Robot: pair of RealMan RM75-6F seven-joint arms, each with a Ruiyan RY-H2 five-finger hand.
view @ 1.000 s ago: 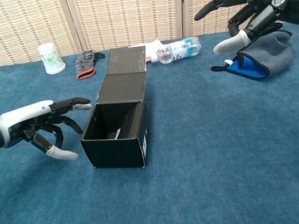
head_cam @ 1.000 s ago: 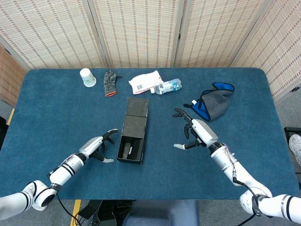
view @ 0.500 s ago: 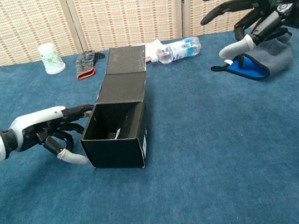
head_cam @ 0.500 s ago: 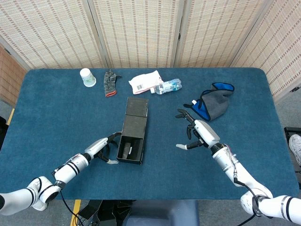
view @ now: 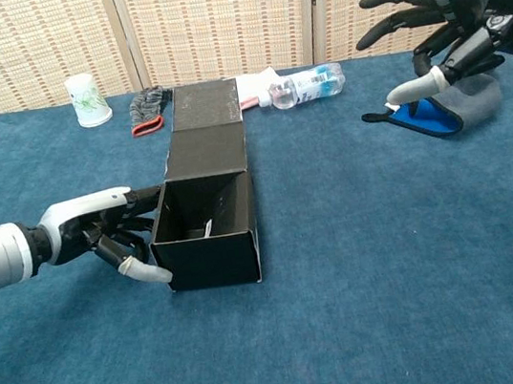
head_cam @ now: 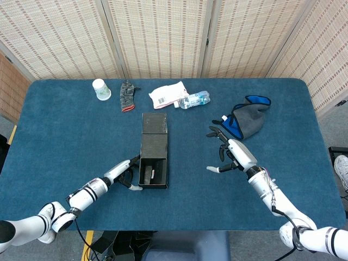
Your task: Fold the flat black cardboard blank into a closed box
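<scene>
1. The black box (head_cam: 153, 158) sits mid-table, body formed, its lid panel lying flat and open toward the far side.
2. My left hand (view: 108, 235) presses against the box's left wall, fingers loosely spread and holding nothing, I judge to steady it.
3. My right hand (head_cam: 231, 154) hovers well apart, fingers spread wide, empty, ready for the lid.

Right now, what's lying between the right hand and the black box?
Nothing: in the head view only bare blue table lies between the right hand and the black box.
</scene>
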